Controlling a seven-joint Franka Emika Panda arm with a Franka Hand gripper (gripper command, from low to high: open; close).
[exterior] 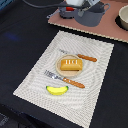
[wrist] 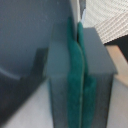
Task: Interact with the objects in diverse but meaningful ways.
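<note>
A golden ridged bread loaf (exterior: 70,64) lies on a small plate (exterior: 62,71) in the middle of the pale woven placemat (exterior: 40,70). The yellow banana (exterior: 57,90) rests near the mat's front edge. At the back, a grey pot (exterior: 93,15) is held up above a pinkish board (exterior: 107,26), with something small and red (exterior: 67,9) beside it. My gripper (exterior: 76,6) hangs over that board holding the pot. In the wrist view my gripper (wrist: 78,37) is shut, its green pads (wrist: 74,75) pressed together with a thin part of the pot between them, and a grey surface (wrist: 25,35) is close behind.
An orange-handled knife (exterior: 86,58) lies beside the plate and an orange-handled fork (exterior: 67,80) lies in front of it. A round light bowl (exterior: 123,18) sits at the exterior view's far right on the board. Dark cloth (exterior: 20,30) surrounds the mat.
</note>
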